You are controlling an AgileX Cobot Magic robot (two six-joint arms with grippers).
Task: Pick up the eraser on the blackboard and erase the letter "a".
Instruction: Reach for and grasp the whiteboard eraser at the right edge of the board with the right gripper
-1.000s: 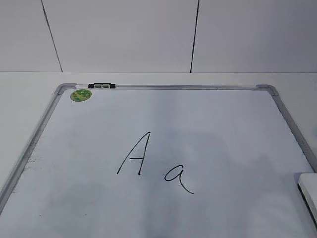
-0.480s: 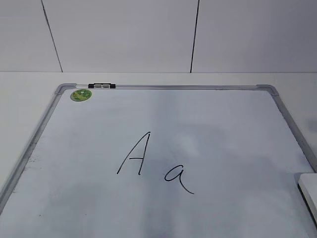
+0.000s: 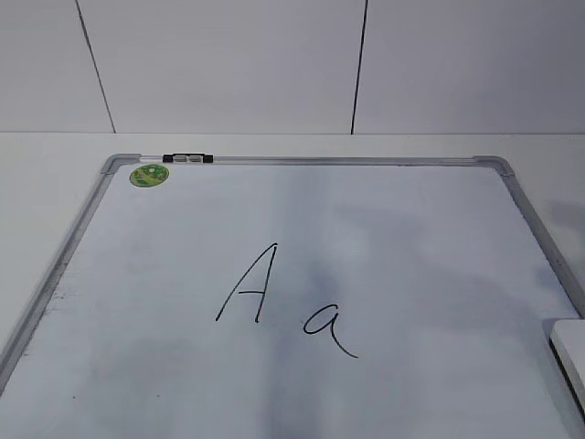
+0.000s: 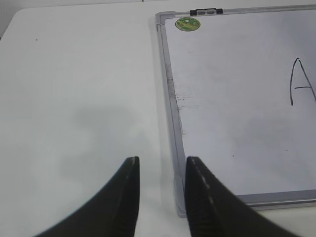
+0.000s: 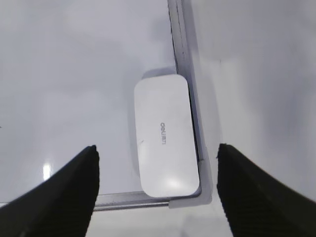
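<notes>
The right gripper (image 5: 157, 153) hangs spread wide above the eraser (image 5: 165, 134) – which lies in the blackboard (image 3: 411, 238) corner, against its frame – to straddle it. The left gripper (image 4: 160, 165), narrowly parted, holds nothing. The letter "a" (image 3: 327, 327) is intact

The blackboard (image 3: 82, 233) lay on the table (image 3: 46, 160). On it, the letter "a" (image 3: 324, 327) stood at four o'clock from the capital "A" (image 3: 249, 285). The sticker (image 3: 148, 175) sat at eleven o'clock, the eraser (image 3: 571, 349) at four o'clock in the corner.
</notes>
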